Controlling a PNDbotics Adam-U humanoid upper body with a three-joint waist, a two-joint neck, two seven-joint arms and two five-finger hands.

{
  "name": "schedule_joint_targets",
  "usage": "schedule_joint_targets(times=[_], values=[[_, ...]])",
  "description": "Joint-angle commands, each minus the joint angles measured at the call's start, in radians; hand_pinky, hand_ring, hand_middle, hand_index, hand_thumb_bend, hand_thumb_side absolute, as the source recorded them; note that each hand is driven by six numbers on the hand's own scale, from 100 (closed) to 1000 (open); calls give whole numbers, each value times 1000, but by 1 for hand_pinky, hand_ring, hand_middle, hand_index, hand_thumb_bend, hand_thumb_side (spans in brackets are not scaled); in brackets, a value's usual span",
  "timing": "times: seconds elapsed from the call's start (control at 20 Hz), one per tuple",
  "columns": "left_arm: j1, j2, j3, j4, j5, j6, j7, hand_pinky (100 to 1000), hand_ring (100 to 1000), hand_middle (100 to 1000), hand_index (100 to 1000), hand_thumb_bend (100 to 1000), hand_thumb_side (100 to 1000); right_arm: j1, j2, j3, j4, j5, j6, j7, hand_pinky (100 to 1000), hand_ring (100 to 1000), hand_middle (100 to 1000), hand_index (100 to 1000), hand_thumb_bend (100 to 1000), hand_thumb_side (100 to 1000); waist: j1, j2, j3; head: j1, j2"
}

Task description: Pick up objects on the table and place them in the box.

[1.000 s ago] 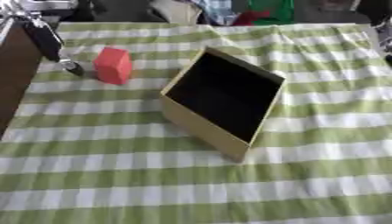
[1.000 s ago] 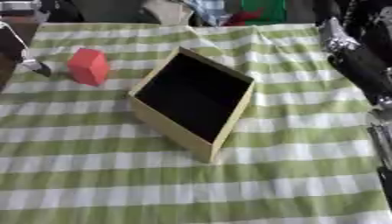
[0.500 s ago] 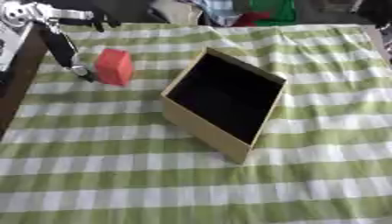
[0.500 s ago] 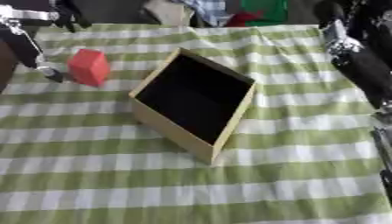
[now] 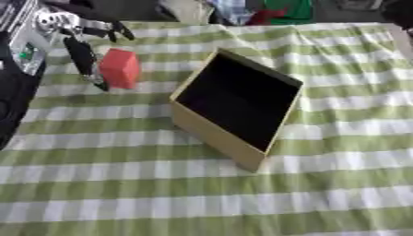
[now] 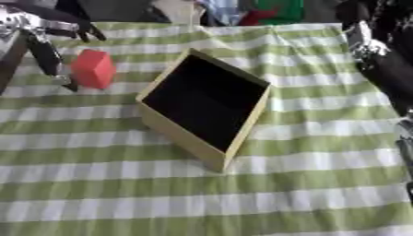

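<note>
At the far left of the green-checked worktop (image 5: pixel 322 184), we had swung our left hand (image 5: pixel 80 50), fingers spread and empty, beside the red block (image 5: pixel 120 67), which sat apart from the empty tan cardboard box (image 5: pixel 234 103), ready for grasping.

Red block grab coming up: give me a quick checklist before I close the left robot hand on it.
1. Red block upright on the cloth, nothing on top: ok.
2. Left robot hand beside the block's left side, fingers spread: ok.
3. Fingers on both sides of the block: not ok, they show only on its left and behind it.
4. Box open, inside looks empty: ok.
5. Path from block to box free of other things: ok.
6. Right robot hand's fingers: cannot tell.
</note>
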Motion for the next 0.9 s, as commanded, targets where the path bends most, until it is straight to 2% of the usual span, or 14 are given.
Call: schedule_joint_targets(times=[0.05, 0.6, 0.9], values=[[-38, 10, 21, 6, -42, -3, 4, 923, 925, 976, 972, 673, 100, -14, -16, -2, -20, -8, -1, 5, 906, 770, 678, 886, 100, 513, 0, -15, -2, 6, -13], [-108, -6, 52, 33, -133, 0, 27, 922, 941, 950, 953, 695, 100, -27, -23, 4, -20, -10, 0, 16, 907, 771, 678, 886, 100, 519, 3, 11, -17, 32, -37], [-106, -14, 50, 60, -149, -3, -27, 935, 934, 940, 953, 734, 100, -29, -25, 3, -20, -12, 1, 15, 908, 771, 679, 887, 100, 526, 2, 26, -19, 34, -46]])
